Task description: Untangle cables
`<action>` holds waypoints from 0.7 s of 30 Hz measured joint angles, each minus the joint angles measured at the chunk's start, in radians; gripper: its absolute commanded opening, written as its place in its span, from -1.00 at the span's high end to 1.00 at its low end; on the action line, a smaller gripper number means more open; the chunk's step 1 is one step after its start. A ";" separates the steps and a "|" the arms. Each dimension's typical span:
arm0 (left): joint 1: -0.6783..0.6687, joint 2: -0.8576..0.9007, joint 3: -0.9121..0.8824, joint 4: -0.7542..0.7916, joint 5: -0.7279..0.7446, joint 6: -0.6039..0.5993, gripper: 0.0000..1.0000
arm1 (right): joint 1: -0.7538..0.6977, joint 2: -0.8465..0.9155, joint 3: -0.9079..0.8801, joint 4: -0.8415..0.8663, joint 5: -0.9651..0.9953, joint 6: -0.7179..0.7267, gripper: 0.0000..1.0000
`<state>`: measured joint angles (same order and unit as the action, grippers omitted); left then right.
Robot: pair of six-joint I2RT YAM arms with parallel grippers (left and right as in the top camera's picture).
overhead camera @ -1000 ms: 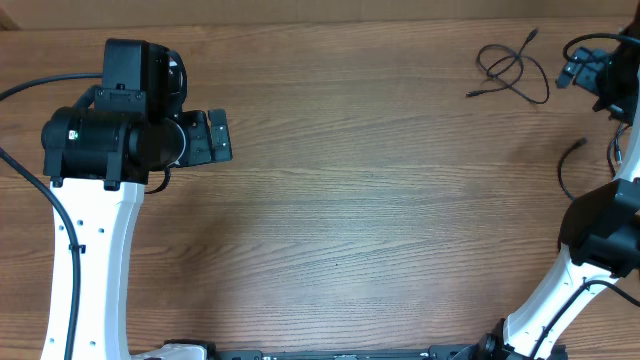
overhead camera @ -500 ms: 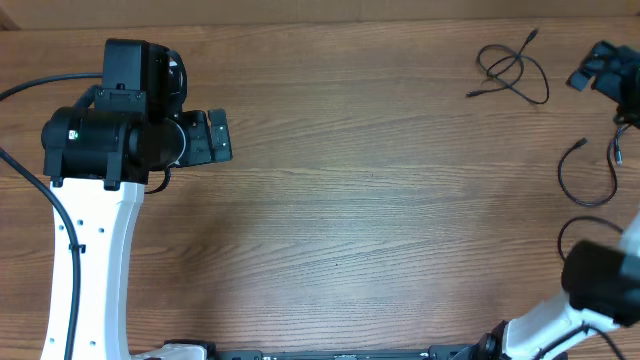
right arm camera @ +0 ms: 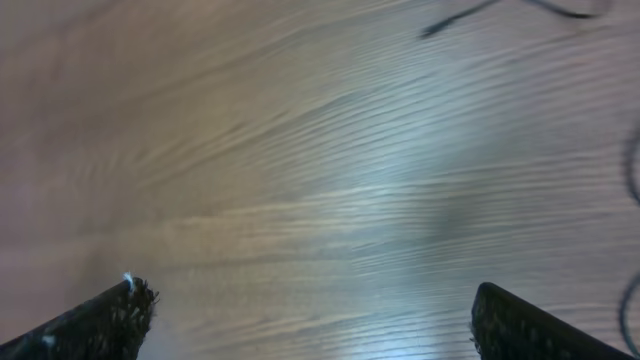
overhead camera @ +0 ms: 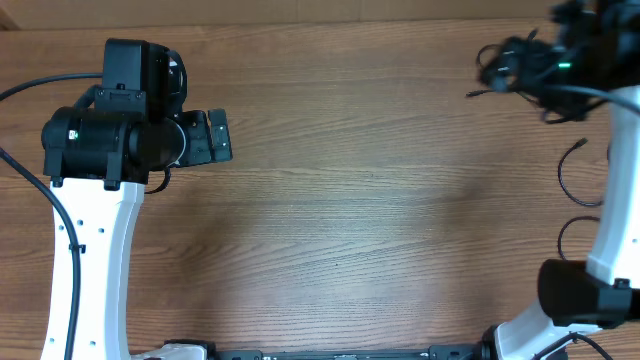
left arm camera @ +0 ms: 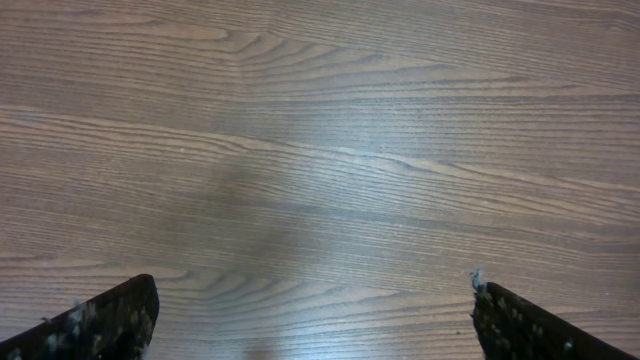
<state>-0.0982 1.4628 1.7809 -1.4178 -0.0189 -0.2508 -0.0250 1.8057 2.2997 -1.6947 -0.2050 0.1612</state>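
A bunch of thin black cables [overhead camera: 478,92] lies at the table's far right corner, mostly covered by my blurred right gripper [overhead camera: 507,60], which hovers over it. One separate cable [overhead camera: 562,178] curls in a loop lower down on the right, partly behind the white arm. The right wrist view is smeared; its gripper [right arm camera: 305,305] is open over bare wood, with a stretch of cable [right arm camera: 450,22] at the top edge. My left gripper [overhead camera: 218,138] is far off at the left. It is open [left arm camera: 310,300], and only wood shows between its fingers.
The wooden table [overhead camera: 350,220] fills the view. The right arm's white link [overhead camera: 612,200] crosses the right side beside the looped cable. The left arm's black body [overhead camera: 115,130] and white link stand along the left side.
The right arm has swung from the right edge up and leftward, so its gripper now covers the cable bunch. The left arm has not moved, and the cables lie as before.
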 measured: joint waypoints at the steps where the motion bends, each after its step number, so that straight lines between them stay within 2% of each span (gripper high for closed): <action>1: 0.000 0.000 0.000 0.000 0.000 0.000 -1.00 | 0.035 -0.002 -0.005 0.000 0.015 0.003 -1.00; 4: 0.000 0.000 0.000 0.000 0.000 0.000 -1.00 | 0.139 -0.011 -0.048 0.000 0.067 0.011 -1.00; 10: 0.000 0.000 0.000 0.000 0.000 0.000 -1.00 | 0.253 -0.018 -0.202 0.045 0.112 0.019 -1.00; 17: 0.000 0.000 0.000 0.000 0.000 0.000 -1.00 | 0.319 -0.018 -0.389 0.176 0.127 0.021 -1.00; 21: 0.000 0.000 0.000 0.000 0.000 0.000 -1.00 | 0.331 -0.018 -0.432 0.219 0.122 0.022 -0.99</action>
<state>-0.0982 1.4628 1.7809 -1.4181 -0.0189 -0.2508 0.3058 1.7878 1.8679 -1.4761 -0.0834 0.1829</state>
